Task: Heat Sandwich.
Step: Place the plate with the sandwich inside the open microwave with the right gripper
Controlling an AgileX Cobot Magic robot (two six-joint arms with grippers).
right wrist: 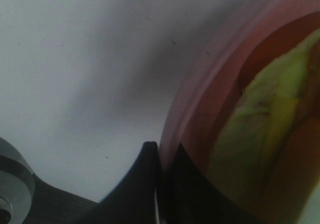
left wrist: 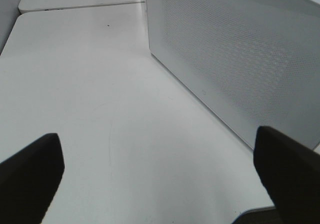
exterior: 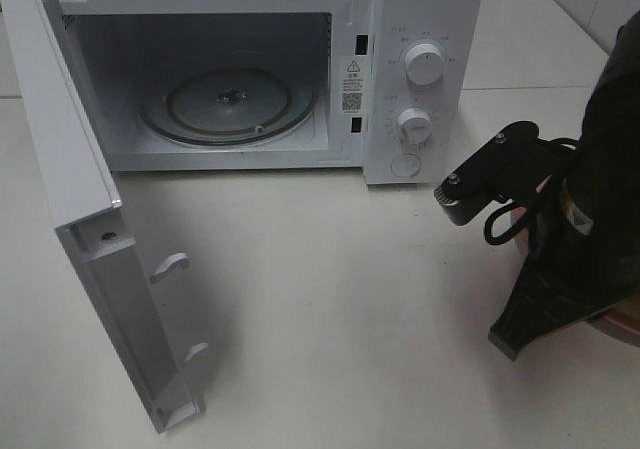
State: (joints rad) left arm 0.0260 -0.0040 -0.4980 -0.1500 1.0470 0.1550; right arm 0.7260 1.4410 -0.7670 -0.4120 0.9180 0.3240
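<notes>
In the right wrist view the sandwich [right wrist: 260,129] shows as green lettuce lying on a round pink plate [right wrist: 200,99]. My right gripper [right wrist: 160,166] is shut on the plate's rim, one dark finger on each side of the edge. From the exterior high view the right arm [exterior: 570,259] covers the plate at the right of the table. Only a pink sliver of the plate [exterior: 620,326] peeks out there, and the sandwich is hidden. In the left wrist view my left gripper [left wrist: 160,184] stands wide open with nothing between its fingers.
The white microwave [exterior: 420,29] stands at the back with its cavity and glass turntable [exterior: 225,104] exposed. Its door [exterior: 90,219] is swung out to the left over the table. The left gripper faces the microwave's open door.
</notes>
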